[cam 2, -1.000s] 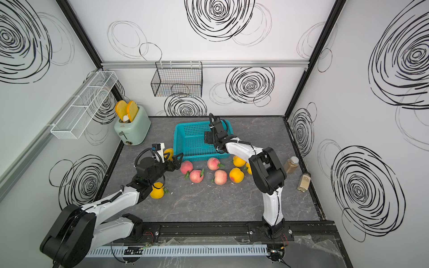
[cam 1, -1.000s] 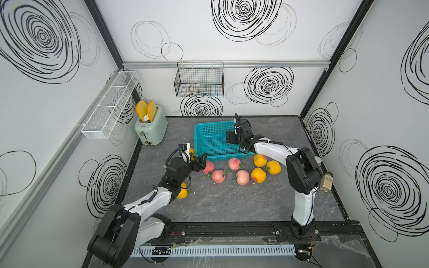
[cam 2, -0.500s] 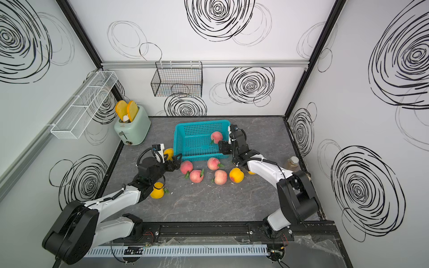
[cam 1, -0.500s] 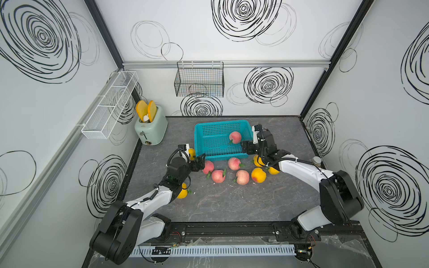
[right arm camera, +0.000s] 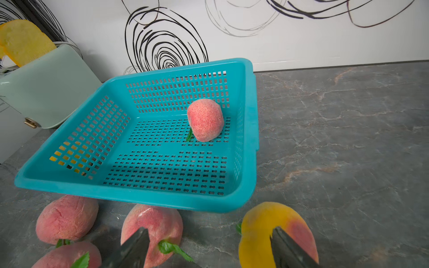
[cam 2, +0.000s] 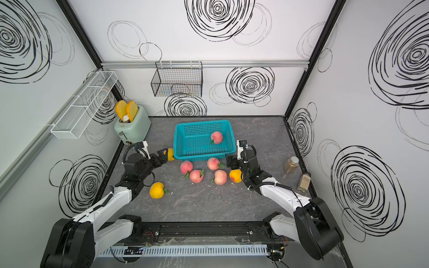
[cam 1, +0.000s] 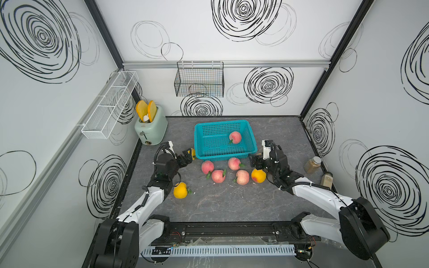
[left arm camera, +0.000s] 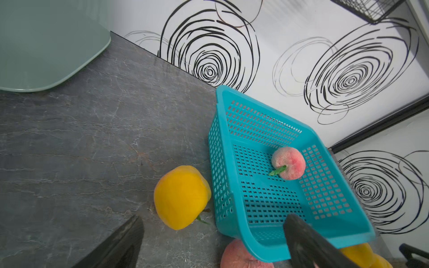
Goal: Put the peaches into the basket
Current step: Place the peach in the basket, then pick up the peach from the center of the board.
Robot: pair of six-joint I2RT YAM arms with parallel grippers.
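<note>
While one pink peach [cam 1: 235, 137] lies at 2 o'clock inside teal basket [cam 1: 220, 158], left gripper [cam 1: 188, 156] gapes empty off its 8 o'clock corner; right gripper [cam 1: 251, 160] likewise, 4 o'clock.

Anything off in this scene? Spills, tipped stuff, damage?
Nothing stands out. The basket sits flat and intact with one pink peach inside. The other peaches lie loose on the table beside it. The toaster stands upright.
</note>
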